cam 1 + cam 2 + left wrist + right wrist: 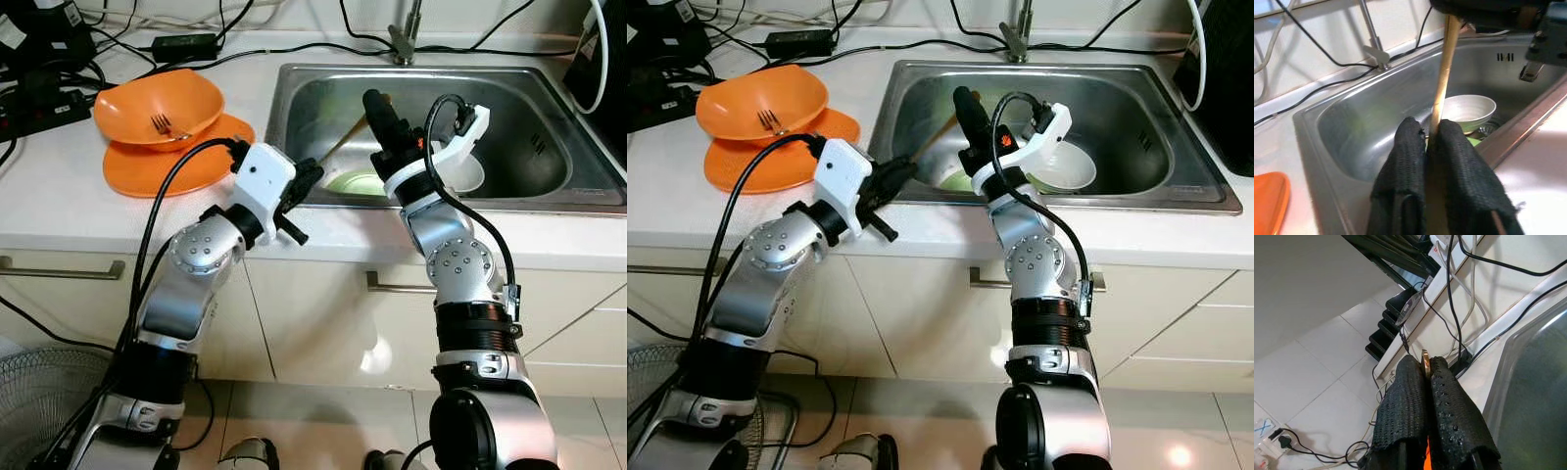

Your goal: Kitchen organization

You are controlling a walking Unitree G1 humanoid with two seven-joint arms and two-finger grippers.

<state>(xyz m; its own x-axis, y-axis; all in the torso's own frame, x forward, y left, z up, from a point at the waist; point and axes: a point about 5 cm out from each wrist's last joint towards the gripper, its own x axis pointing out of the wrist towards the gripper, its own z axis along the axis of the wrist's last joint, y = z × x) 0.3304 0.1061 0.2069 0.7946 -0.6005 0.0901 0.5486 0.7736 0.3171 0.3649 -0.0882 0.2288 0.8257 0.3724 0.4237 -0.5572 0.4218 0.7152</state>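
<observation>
You are facing a white kitchen counter (59,196) with a stainless steel sink (304,93) set into it, a faucet (404,39) at its back edge and black cables (245,54) trailing along the wall. On the counter to your left sits an orange bowl (181,98) with a fork (162,124) in it, stacked on an orange plate (147,171). Inside the basin you can see a white bowl (1469,107) near the drain and a green plate (355,182) lying beside it.

Your left gripper (306,183) reaches over the sink's front rim, and its two black fingers (1405,156) are clamped on the lower end of a wooden utensil handle (1442,88) that slants up across the basin. Your right gripper (380,117) is raised over the middle of the sink, pointing up and toward the wall, with its fingers (1449,406) pressed together around the handle's upper tip, which just peeks out between them in the right wrist view. So both grippers hold the same wooden stick, one at each end, above the sink. What sits at the utensil's working end is hidden by the fingers
</observation>
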